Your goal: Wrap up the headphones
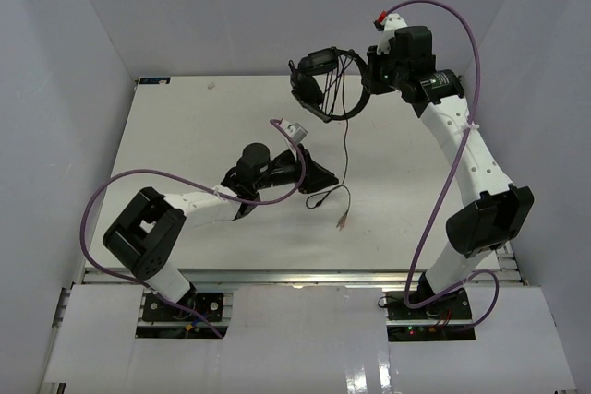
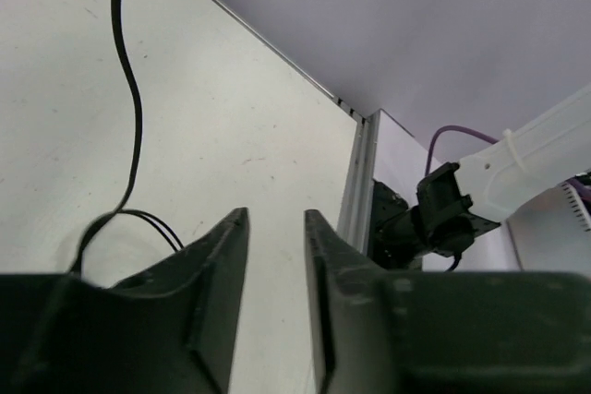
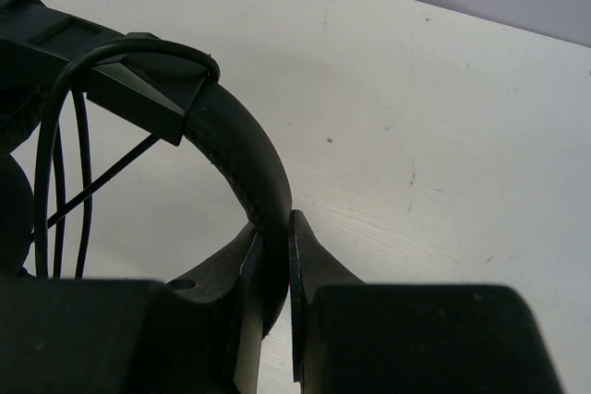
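The black headphones (image 1: pixel 323 85) hang in the air at the far middle of the table, held by the headband. My right gripper (image 1: pixel 369 76) is shut on the headband (image 3: pixel 249 168), which runs between its jaws in the right wrist view. Cord loops (image 3: pixel 55 173) lie over the headband and earcup side. The thin black cord (image 1: pixel 345 149) hangs down to the table and ends in a small reddish plug (image 1: pixel 342 224). My left gripper (image 1: pixel 325 175) is open and empty, well above the table just left of the cord. The cord (image 2: pixel 132 99) shows left of its fingers.
The white table (image 1: pixel 203 136) is walled by white panels on three sides. Thick purple robot cables (image 1: pixel 120 182) arc beside both arms. The right arm's base (image 2: pixel 416 223) shows beyond the table edge in the left wrist view.
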